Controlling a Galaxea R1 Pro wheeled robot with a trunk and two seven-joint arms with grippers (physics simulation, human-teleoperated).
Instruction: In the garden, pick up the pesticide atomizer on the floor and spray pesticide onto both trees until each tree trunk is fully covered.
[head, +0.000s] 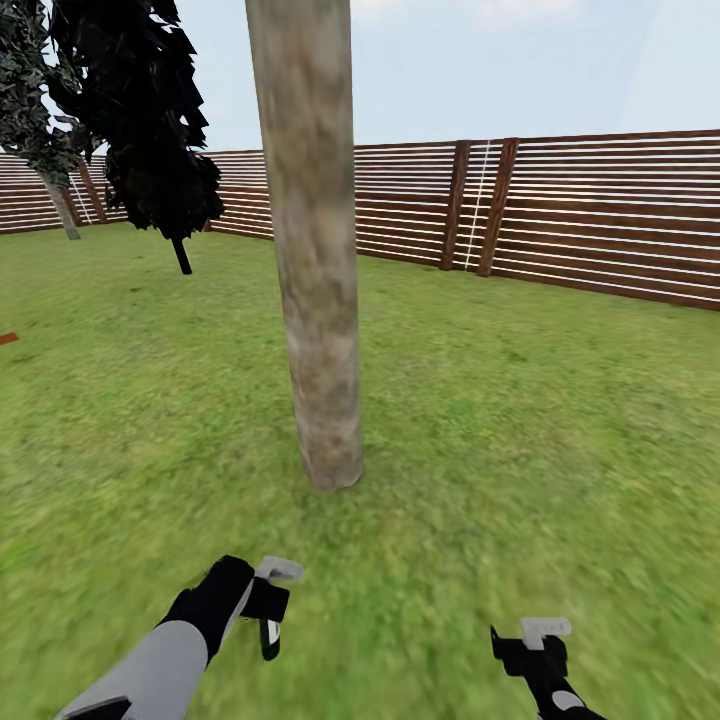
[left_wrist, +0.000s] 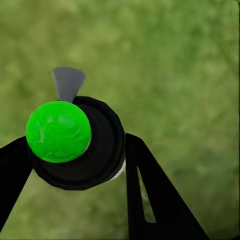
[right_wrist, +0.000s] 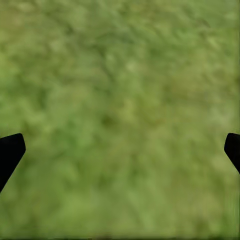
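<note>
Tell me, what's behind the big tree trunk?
Behind the tree trunk you can see grass and the brown slat fence. The trunk covers a strip of both, so that bit is hidden.

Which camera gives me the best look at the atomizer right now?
The left wrist view: the atomizer is in plain view there, green cap and black body clamped in the left end effector. The head view shows only a small part of it; the right wrist view shows only grass.

A mottled grey-tan tree trunk, green lawn, brown slatted fence and bright-green-capped black atomizer are shown.
</note>
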